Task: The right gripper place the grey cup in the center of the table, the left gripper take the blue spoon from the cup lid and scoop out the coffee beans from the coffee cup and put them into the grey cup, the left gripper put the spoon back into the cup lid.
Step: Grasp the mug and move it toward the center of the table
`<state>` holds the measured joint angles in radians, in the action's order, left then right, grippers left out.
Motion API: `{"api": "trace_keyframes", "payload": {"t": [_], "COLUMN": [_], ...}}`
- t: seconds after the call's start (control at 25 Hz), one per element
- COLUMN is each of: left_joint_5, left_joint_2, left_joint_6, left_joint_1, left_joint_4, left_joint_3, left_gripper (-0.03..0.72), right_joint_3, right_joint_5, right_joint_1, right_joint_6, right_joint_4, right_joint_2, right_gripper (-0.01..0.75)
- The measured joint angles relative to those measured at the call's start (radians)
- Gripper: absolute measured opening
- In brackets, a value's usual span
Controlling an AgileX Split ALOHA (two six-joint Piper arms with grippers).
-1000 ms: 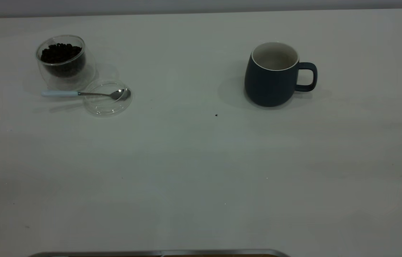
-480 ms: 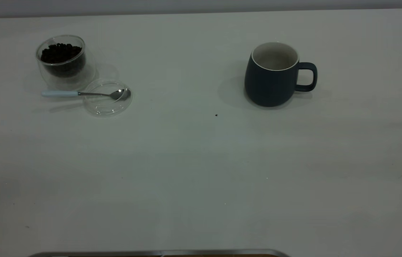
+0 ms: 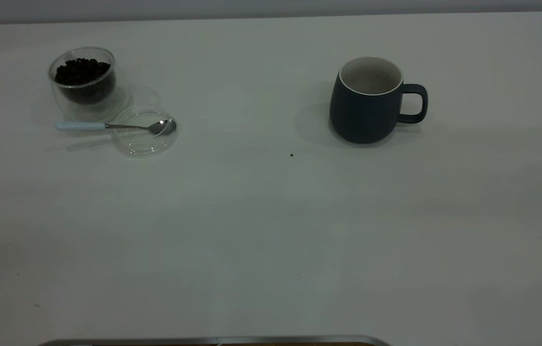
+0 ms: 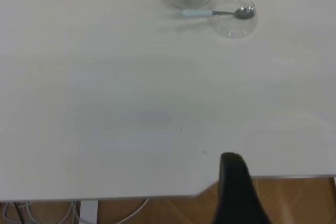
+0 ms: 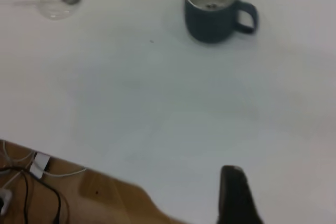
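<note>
The grey cup (image 3: 369, 101) stands upright at the back right of the table (image 3: 271, 216), handle pointing right; in the right wrist view the cup (image 5: 212, 14) is far ahead. At the back left stands the coffee cup (image 3: 85, 84), filled with coffee beans (image 3: 81, 71). Just in front of it lies the cup lid (image 3: 144, 132), with the blue spoon (image 3: 107, 126) resting across it, bowl in the lid and handle pointing left. Neither gripper appears in the exterior view. The left gripper (image 4: 231, 161) hovers at the table's near edge, far from the spoon (image 4: 215, 12). The right gripper (image 5: 232, 174) likewise stays near that edge.
A tiny dark speck (image 3: 292, 154) lies between the lid and the grey cup. A metal strip (image 3: 213, 341) runs along the table's front edge. Cables (image 5: 26, 182) and wooden floor (image 4: 294, 198) show beyond the table edge in the wrist views.
</note>
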<state>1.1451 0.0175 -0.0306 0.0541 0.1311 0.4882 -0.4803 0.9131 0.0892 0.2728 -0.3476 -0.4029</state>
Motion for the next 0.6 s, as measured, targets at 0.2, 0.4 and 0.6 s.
{"api": "trace_keyframes", "payload": {"t": [0.2, 0.4, 0.6], "left_joint_5": [0.000, 0.000, 0.000], "left_joint_2": [0.000, 0.000, 0.000], "left_joint_6": [0.000, 0.000, 0.001], "left_joint_1": [0.000, 0.000, 0.000], "left_joint_4": [0.000, 0.000, 0.000], "left_joint_3": [0.000, 0.000, 0.000], "left_gripper": [0.514, 0.514, 0.514], "right_joint_3": [-0.048, -0.165, -0.279], "right_joint_5": [-0.182, -0.268, -0.366], "right_joint_1": [0.000, 0.000, 0.000], "right_joint_6": [0.306, 0.540, 0.721], "right_joint_4": [-0.075, -0.110, -0.125], "right_joint_2": [-0.325, -0.659, -0.942], "right_gripper": [0.577, 0.581, 0.578]}}
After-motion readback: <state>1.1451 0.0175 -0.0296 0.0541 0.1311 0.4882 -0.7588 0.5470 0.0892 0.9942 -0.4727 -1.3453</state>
